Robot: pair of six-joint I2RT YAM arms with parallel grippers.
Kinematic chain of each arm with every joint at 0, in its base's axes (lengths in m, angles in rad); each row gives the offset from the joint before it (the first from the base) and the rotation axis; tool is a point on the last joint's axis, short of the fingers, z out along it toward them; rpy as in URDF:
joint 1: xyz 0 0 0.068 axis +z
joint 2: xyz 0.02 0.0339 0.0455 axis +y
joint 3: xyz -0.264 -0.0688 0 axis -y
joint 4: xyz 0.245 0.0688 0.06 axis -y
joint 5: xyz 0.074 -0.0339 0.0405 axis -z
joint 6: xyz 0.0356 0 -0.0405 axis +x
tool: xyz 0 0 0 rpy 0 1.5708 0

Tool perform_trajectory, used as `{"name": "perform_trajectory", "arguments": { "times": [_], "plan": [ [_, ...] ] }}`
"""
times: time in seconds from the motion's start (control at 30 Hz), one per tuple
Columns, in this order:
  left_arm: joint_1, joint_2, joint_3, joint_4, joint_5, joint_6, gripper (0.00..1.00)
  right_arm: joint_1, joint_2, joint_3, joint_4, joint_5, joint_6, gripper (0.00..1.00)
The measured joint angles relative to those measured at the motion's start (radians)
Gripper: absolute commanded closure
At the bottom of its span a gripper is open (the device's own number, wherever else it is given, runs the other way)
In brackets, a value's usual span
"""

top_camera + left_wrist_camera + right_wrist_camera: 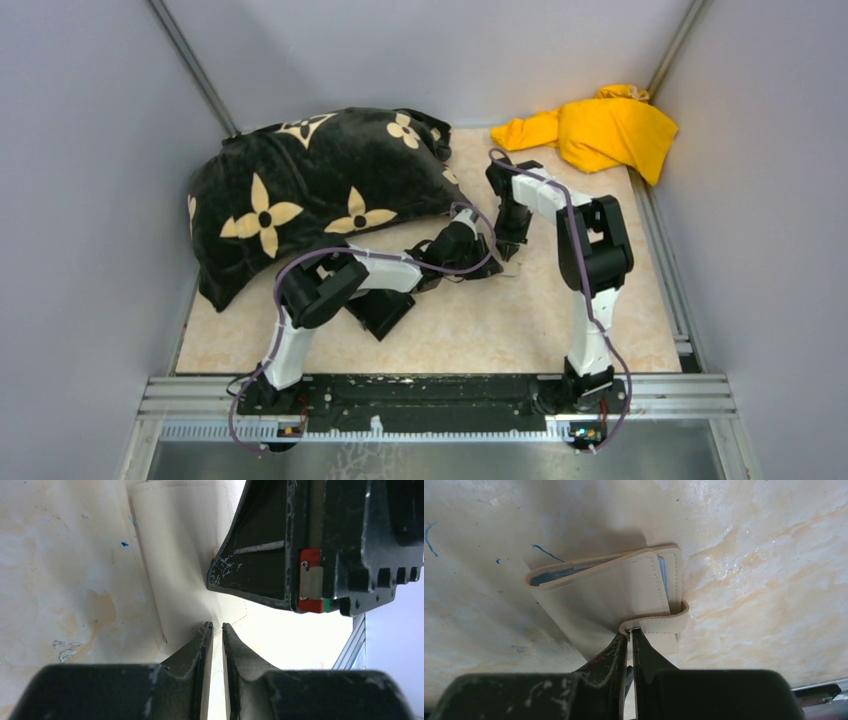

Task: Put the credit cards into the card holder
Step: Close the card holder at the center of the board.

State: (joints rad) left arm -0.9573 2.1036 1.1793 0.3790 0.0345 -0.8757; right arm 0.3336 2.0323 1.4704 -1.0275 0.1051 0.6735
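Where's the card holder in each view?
Top external: card holder at centre, mostly hidden where the arms meet.
Left wrist: upper centre, above the left fingers.
Right wrist: centre, folded, above the right fingers.
Shared landmark: marbled beige table.

No legible text, number or brand name in any view. Black cushion (300,180): cream four-petal flower motifs only, no letters. Card holder (619,595): plain stitching, no stamp. Counter (774,555): stray blue pen strokes, not characters. Red-and-green block (310,562) on black hardware: blank.
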Motion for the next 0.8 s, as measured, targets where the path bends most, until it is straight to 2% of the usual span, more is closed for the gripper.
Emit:
{"name": "perform_trajectory", "arguments": {
  "times": [0.43, 0.8],
  "plan": [
    [0.011, -0.018, -0.050, 0.039, 0.016, 0.006, 0.78, 0.018, 0.042, 0.080, -0.064, 0.006, -0.055, 0.77],
    [0.011, -0.069, -0.078, -0.068, -0.004, 0.021, 0.76, 0.037, 0.016, 0.059, -0.034, 0.033, -0.124, 0.74]
  ]
}}
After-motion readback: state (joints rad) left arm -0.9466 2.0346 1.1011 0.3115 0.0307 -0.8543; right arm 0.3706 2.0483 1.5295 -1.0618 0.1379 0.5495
